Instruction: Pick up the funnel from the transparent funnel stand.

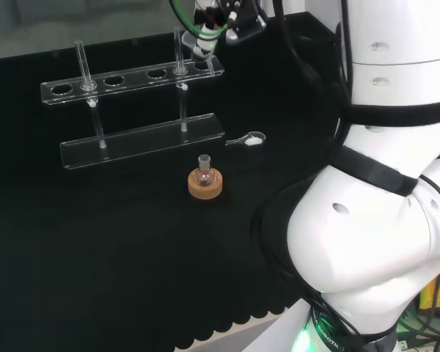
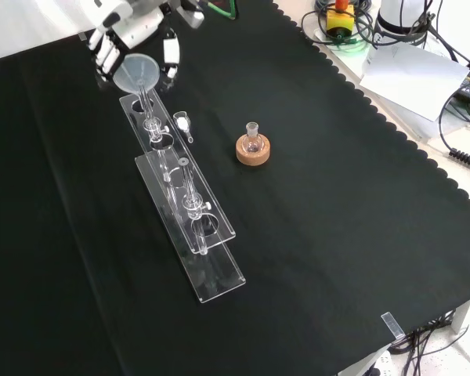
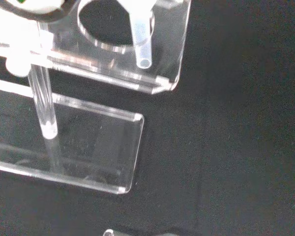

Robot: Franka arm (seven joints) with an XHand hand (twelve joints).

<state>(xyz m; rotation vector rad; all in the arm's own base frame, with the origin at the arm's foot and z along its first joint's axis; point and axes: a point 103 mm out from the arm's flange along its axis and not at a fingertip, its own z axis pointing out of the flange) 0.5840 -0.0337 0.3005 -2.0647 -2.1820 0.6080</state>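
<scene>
One hand (image 2: pixel 133 35) is all I have, and it sits at the upper left of the front view. My fingers (image 2: pixel 107 53) and thumb curl round the wide top of the funnel (image 2: pixel 135 72). The funnel is up out of the end hole of the clear funnel stand (image 2: pixel 189 227). Its long tube points straight down, mouth up. I think lifting it out is done. The counter (image 2: pixel 337 235) holds a small flask (image 2: pixel 254 141) to the right.
</scene>
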